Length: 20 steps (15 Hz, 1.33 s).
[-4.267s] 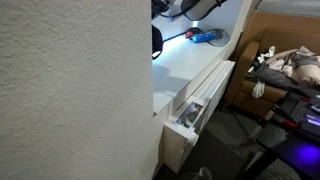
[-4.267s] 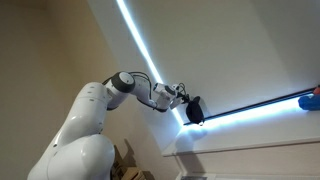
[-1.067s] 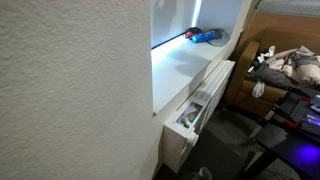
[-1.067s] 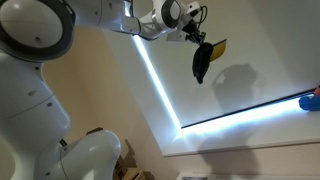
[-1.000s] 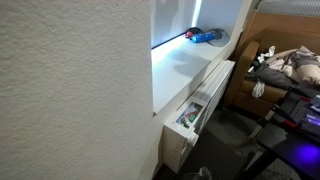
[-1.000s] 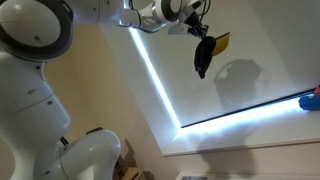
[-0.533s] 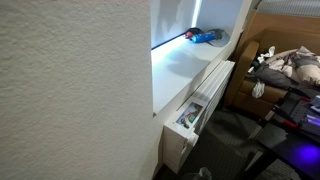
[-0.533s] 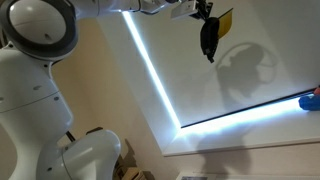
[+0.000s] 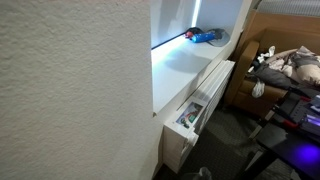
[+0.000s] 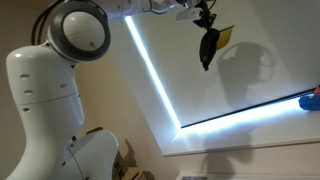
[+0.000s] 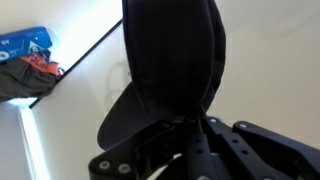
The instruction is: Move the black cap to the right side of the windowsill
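My gripper (image 10: 205,18) is shut on the black cap (image 10: 208,46), which hangs below it, well above the white windowsill (image 10: 250,90). In the wrist view the black cap (image 11: 172,62) fills the centre, its brim pinched between my dark fingers (image 11: 215,140), with the gripper (image 11: 190,122) closed on it. In an exterior view the windowsill (image 9: 185,70) shows as a bright white ledge; the cap and arm are out of that view.
A blue item with red bits (image 11: 25,52) lies on the sill by the bright window edge; it also shows in both exterior views (image 9: 207,36) (image 10: 311,98). A sofa with clutter (image 9: 290,65) stands beyond the white panelled front (image 9: 200,100).
The arm has swung up and to the right, carrying the cap from low near the window edge to high over the sill; in the last half second it kept moving.
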Each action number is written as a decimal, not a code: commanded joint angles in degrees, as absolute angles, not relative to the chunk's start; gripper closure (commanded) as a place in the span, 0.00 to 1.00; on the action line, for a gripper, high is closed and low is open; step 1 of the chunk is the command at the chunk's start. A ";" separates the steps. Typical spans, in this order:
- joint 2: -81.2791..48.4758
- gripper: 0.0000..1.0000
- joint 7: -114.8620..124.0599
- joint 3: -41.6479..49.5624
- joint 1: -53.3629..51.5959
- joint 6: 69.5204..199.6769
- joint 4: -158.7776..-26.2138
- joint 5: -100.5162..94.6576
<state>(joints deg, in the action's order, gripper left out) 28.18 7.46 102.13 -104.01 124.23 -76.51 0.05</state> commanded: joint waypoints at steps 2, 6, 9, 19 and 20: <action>41.87 1.00 11.81 112.19 -119.15 116.64 -60.28 -4.89; 49.90 1.00 11.42 116.85 -126.29 112.28 -48.62 -6.04; 53.41 1.00 12.63 118.59 -129.98 107.86 -42.17 -5.90; 53.98 0.74 12.34 118.49 -129.80 108.86 -42.70 -5.36; 53.99 0.74 12.34 118.49 -129.81 108.83 -42.69 -5.36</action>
